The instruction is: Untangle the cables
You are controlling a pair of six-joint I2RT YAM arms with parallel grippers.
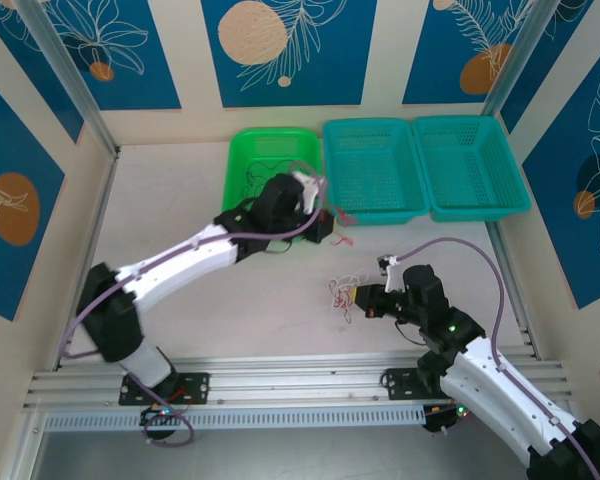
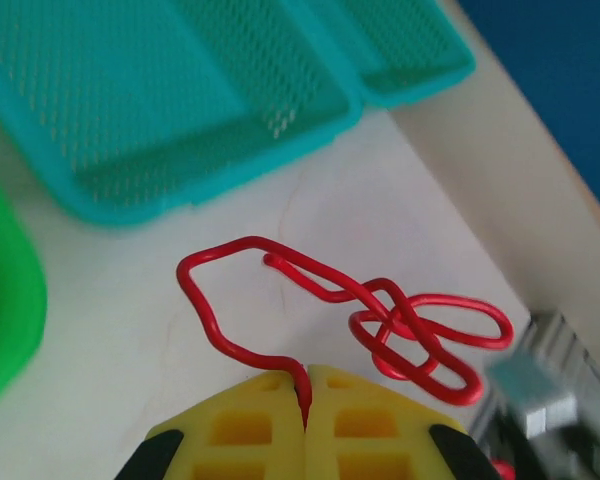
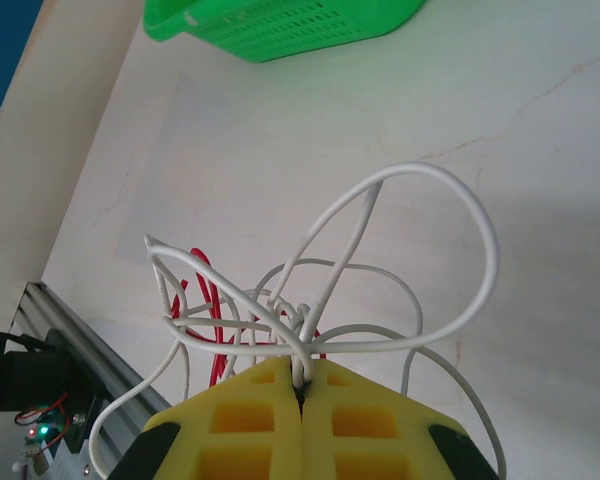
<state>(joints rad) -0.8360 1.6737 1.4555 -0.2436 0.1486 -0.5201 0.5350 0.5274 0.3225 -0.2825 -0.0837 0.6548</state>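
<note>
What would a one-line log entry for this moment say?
left jaws: shut on red cable | right jaws: shut on white cable | state: white loops tangled

Left gripper [image 2: 305, 388] pinches red cable [image 2: 390, 325]; right gripper [image 3: 302, 378] pinches white cable [image 3: 298, 318].

place: robot lab cell | walls: blue leaf-print panels [image 1: 280, 45] between metal posts [image 1: 70, 80] | bench: pale table [image 1: 180, 215], slotted metal rail [image 1: 300, 378] at near edge | gear: left arm [image 1: 180, 262], right arm [image 1: 500, 385] bolted there | bins: green basket [image 1: 232, 175], teal basket [image 1: 372, 215], second teal basket [image 1: 480, 212]
</note>
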